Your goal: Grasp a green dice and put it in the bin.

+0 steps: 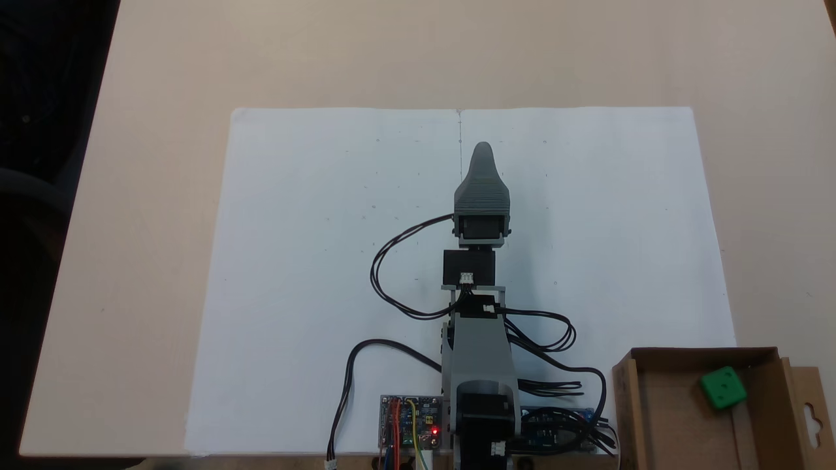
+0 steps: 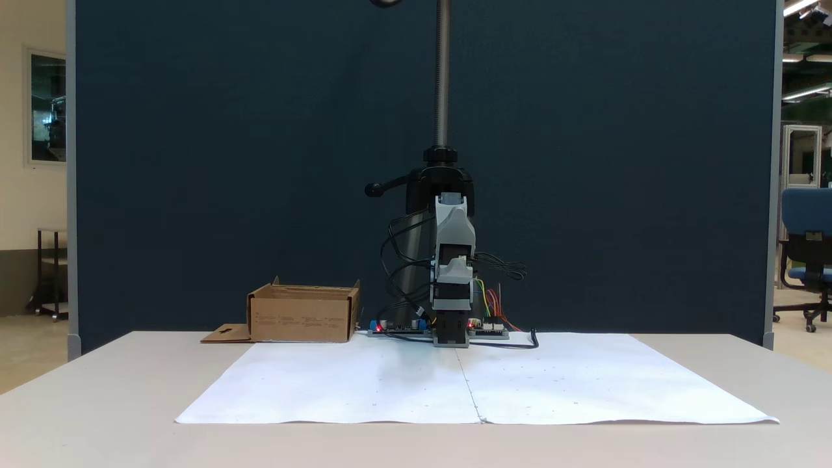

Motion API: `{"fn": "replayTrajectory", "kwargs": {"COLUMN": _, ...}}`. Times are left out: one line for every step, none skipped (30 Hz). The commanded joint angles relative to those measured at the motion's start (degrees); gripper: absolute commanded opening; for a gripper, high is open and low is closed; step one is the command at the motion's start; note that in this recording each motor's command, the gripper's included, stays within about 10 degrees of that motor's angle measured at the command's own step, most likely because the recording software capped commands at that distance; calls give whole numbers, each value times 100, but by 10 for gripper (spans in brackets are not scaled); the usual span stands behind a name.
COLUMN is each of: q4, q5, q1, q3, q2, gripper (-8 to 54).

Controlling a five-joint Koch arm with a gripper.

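One green dice (image 1: pixel 723 387) lies inside the bin (image 1: pixel 628 405), on its floor near the far wall as the top-down fixed view shows it, tilted slightly and free of any grip. We see the bin at the lower right of that view, just beside the arm's base and control boards (image 1: pixel 411 431); in the front fixed view the same bin (image 2: pixel 303 316) stands left of the arm. The gripper (image 1: pixel 483 151) points out over the white paper sheet (image 1: pixel 313 261), well apart from the bin, and holds nothing. Its jaws lie one behind the other for both cameras, so we cannot tell whether they stand apart or together. We judge the placing step complete. No further grasp is called for; the next move, if any, is parking the arm.
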Motion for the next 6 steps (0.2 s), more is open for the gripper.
{"fn": "replayTrajectory", "kwargs": {"q4": -290, "q5": -352, "q1": -26, "q3": 387, "q2": 624, "gripper": 445}}
{"fn": "replayTrajectory", "kwargs": {"q4": -290, "q5": -343, "q1": -26, "q3": 387, "q2": 624, "gripper": 445}}
{"fn": "replayTrajectory", "kwargs": {"q4": -290, "q5": -343, "q1": -26, "q3": 387, "q2": 624, "gripper": 445}}
{"fn": "replayTrajectory", "kwargs": {"q4": -290, "q5": -343, "q1": -26, "q3": 387, "q2": 624, "gripper": 445}}
{"fn": "replayTrajectory", "kwargs": {"q4": -290, "q5": -343, "q1": -26, "q3": 387, "q2": 624, "gripper": 445}}
{"fn": "replayTrajectory", "kwargs": {"q4": -290, "q5": -343, "q1": -26, "q3": 387, "q2": 624, "gripper": 445}}
